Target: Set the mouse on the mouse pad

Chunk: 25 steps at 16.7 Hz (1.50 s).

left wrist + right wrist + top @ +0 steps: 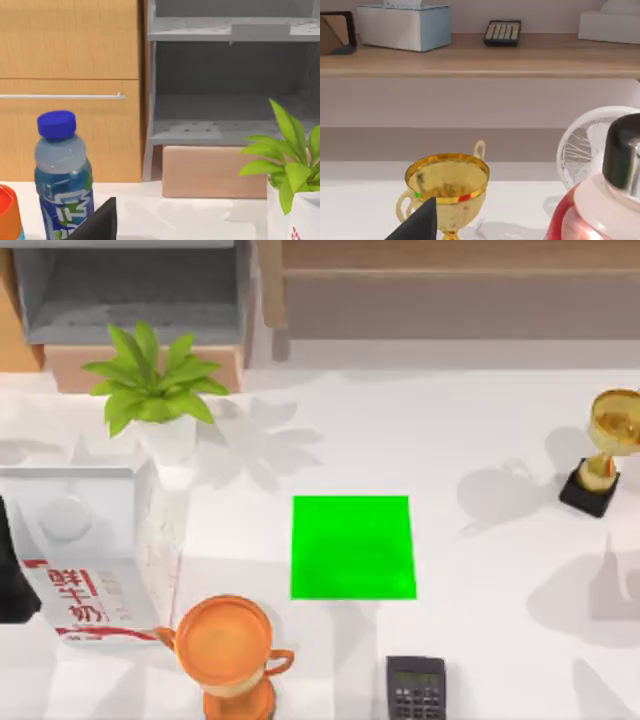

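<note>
The mouse pad point(352, 547) is a flat bright green square lying bare on the white table, a little right of the middle. The mouse is out of view. A dark shape at the table's left edge point(12, 562), beside the milk carton, looks like part of my left arm. In the left wrist view a dark part of my left gripper point(97, 222) juts in at the lower edge, well away from the pad. A dark part of my right gripper point(415, 222) stands in front of a gold trophy in the right wrist view.
A milk carton point(95, 550) and a potted plant point(155, 390) stand at the left. An orange trophy cup point(225, 640) and a dark calculator point(416, 688) sit near the front edge. A gold trophy point(605, 450) is at the right. A blue-capped bottle point(62, 175) and a white fan point(592, 145) are close to the grippers.
</note>
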Each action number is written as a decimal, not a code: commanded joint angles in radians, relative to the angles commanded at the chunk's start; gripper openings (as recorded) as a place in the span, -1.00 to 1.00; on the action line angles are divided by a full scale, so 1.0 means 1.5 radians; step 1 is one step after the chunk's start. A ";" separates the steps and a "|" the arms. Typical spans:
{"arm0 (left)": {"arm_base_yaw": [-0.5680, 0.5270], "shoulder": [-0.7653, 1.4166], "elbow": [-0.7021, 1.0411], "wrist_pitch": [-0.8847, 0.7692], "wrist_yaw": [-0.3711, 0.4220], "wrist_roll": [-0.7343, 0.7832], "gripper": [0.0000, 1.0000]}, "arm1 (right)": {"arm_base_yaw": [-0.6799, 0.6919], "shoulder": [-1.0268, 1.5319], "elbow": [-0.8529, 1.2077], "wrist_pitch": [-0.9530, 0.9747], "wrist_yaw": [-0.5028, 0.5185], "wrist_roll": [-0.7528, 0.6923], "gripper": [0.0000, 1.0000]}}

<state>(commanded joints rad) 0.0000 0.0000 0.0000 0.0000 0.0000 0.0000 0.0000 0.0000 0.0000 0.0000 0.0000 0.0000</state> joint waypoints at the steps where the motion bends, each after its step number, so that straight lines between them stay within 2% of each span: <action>1: 0.000 0.000 0.000 0.000 0.000 0.000 1.00 | 0.000 0.000 0.000 0.000 0.000 0.000 1.00; 6: 0.029 0.072 0.068 -0.008 0.011 -0.027 1.00 | 0.000 0.000 0.000 0.000 0.000 0.000 1.00; 11: 0.111 0.318 0.282 -0.090 0.031 -0.099 1.00 | 0.000 0.000 0.000 0.000 0.000 0.000 1.00; 16: 0.210 0.686 0.523 -0.317 0.036 -0.179 1.00 | 0.000 0.000 0.000 0.000 0.000 0.000 1.00; 19: 0.263 0.865 0.618 -0.481 0.029 -0.219 1.00 | 0.000 0.000 0.000 0.000 0.000 0.000 1.00; 22: 0.306 0.981 0.667 -0.612 0.017 -0.248 1.00 | 0.000 0.000 0.000 0.000 0.000 0.000 1.00; 25: 0.333 1.035 0.691 -0.689 0.006 -0.266 1.00 | 0.000 0.000 0.000 0.000 0.000 0.000 1.00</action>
<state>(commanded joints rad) 0.4995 1.5530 1.0359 -1.0331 0.0092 -0.3988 0.0000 0.0000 0.0000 0.0000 0.0000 0.0000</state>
